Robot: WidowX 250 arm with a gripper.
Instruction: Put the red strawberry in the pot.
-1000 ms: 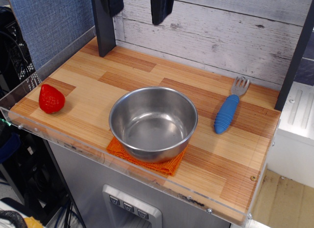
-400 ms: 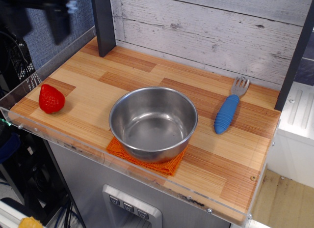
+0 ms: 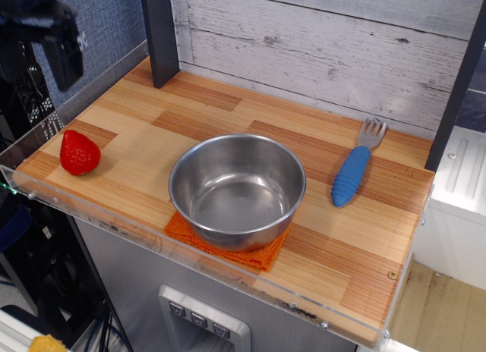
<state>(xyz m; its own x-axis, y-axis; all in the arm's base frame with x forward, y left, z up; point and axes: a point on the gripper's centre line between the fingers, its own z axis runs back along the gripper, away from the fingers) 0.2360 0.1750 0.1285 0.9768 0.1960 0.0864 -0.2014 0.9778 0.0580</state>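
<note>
The red strawberry (image 3: 80,152) lies on the wooden counter near its front left corner. The pot (image 3: 237,189), a shiny steel bowl, stands empty at the front middle on an orange cloth (image 3: 250,253). My gripper (image 3: 42,60) is a dark blurred shape at the top left, above and behind the strawberry and well clear of it. One finger (image 3: 67,58) shows plainly; the other blends into the dark background. The jaws look apart and hold nothing.
A blue-handled fork (image 3: 353,171) lies to the right of the pot. A dark post (image 3: 161,37) stands at the back left and another at the right edge (image 3: 458,86). A clear plastic lip (image 3: 91,215) runs along the counter's front edge.
My gripper has moved from the top middle, over the back of the counter, across to the far top left and a little lower. The strawberry, pot and fork have not moved.
</note>
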